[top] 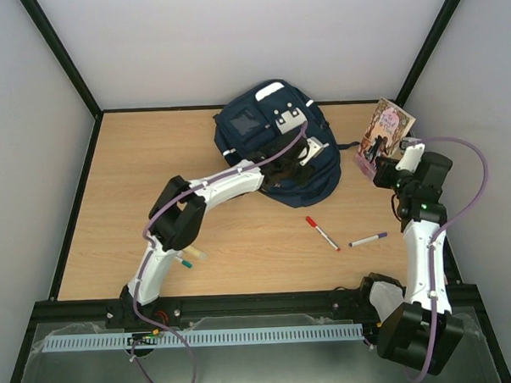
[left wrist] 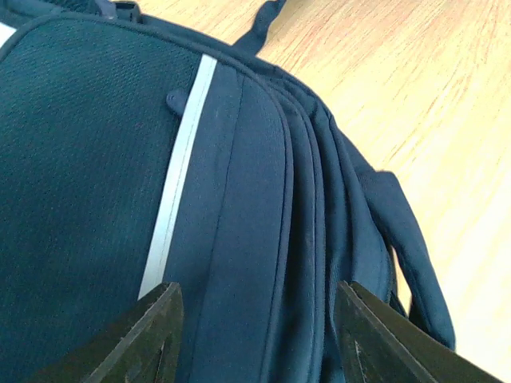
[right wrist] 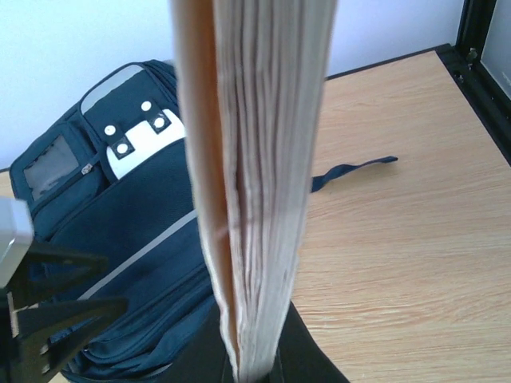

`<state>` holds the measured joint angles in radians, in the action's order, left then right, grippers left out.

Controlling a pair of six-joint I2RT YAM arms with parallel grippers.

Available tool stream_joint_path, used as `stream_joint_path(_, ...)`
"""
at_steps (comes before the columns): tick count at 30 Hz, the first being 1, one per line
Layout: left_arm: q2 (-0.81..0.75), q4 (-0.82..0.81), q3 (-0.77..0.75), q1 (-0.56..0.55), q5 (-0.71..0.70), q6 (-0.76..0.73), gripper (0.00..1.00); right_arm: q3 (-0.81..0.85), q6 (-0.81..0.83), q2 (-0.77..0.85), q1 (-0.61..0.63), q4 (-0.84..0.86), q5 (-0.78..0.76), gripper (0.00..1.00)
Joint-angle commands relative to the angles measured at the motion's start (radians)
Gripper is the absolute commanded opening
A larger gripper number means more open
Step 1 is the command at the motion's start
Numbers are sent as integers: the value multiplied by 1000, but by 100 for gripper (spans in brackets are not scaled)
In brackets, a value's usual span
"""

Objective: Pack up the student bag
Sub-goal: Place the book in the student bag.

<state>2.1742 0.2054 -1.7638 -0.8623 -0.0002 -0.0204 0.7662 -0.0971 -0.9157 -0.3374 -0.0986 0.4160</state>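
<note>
Left gripper (left wrist: pixel 257 303) spread open over big navy-blue fabric backpack (top: pixel 253 128). Right gripper (top: pixel 380 169) clamps thin picture book (top: pixel 388 130) at its 6 o'clock. Red pen (top: pixel 323 233), purple pen (top: pixel 368 238) also unpacked.

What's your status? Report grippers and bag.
Left gripper open over student bag. Right gripper shut on book. Red pen, purple pen loose on table.

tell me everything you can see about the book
The book is a closed paperback, it seems, with a pink illustrated cover and cream page edges. It is held upright above the far right of the table, apart from the backpack. Only the right gripper touches it, shut on its lower edge.
</note>
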Motion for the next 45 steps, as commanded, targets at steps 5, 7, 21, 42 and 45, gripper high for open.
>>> stream_joint_path(5, 149, 99, -178, -19, 66, -41, 49, -20, 10, 8, -12, 40, -7, 1)
stream_joint_path(7, 181, 126, -210, -20, 74, -36, 43, -22, 9, 4, -12, 41, 0, 1)
stream_joint_path(21, 277, 166, -272, -20, 7, -9, 27, -25, 10, -7, -14, 42, 14, 1)
stream_joint_path(42, -419, 90, 445, 71, -144, 51, 2, -22, -2, -9, -15, 36, 65, 1)
stream_joint_path(45, -507, 68, 543, 67, -116, 77, 3, -24, -4, -12, -15, 36, 76, 1)
